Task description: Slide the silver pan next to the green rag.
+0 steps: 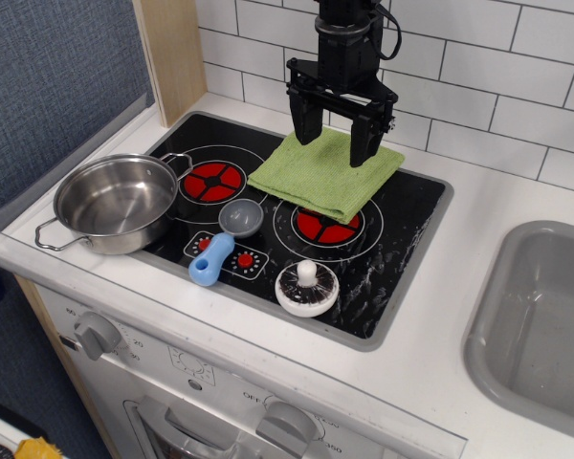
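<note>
Landmark: I take the black stovetop (383,258) as my reference for every place below.
Pan: the silver pan (117,204) sits at the stovetop's left edge, partly on the glass and partly on the white counter (459,316). It is upright and I see nothing inside it. One wire loop handle points toward the back burner, the other toward the counter's front corner.
Rag: the green rag (320,177) lies folded at the back middle of the stovetop, one corner over the front right burner (327,227).
Pan vs rag: apart, with the back left burner (211,181) showing between them.
Claw: I read the gripper (337,134) as hanging above the rag's back edge, its two black fingers (307,120) pointing down and spread apart, nothing between them. Whether the tips touch the cloth I cannot tell from this angle.
Scoop: a small grey scoop with a blue handle (225,239) lies front of centre on the stovetop, just beside the pan's right side and near the rag's front corner.
Mushroom: a toy mushroom (306,288) rests cap down near the stovetop's front edge, right of the scoop.
Sink: a grey sink (540,325) is set in the counter well right of the stovetop.
Knobs: two grey knobs (98,335) sit on the panel below the stovetop's front.
</note>
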`<state>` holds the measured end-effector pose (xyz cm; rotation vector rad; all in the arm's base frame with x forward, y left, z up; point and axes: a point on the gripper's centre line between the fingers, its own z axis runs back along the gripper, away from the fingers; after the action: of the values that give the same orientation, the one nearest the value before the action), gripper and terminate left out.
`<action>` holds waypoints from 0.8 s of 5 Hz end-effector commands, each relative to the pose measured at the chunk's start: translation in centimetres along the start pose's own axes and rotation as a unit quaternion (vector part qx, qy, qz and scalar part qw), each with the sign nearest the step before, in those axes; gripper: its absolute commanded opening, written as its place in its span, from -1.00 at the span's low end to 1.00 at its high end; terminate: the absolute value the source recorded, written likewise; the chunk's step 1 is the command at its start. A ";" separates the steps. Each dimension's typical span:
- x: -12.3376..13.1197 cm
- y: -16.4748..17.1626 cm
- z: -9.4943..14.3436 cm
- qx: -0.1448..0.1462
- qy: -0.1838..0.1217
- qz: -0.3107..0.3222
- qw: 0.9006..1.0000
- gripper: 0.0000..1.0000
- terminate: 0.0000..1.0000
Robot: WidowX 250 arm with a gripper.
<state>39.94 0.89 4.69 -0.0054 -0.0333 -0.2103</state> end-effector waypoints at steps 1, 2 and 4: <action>0.0 0.0 0.0 0.000 0.000 0.000 1.000 1.00 -1.00; -1.6 -0.1 0.8 -0.032 -0.011 0.012 0.999 1.00 -1.00; -6.0 1.5 5.2 -0.017 -0.052 0.012 0.998 1.00 -1.00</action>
<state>33.76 3.46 7.76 -0.0621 -0.0715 -0.1887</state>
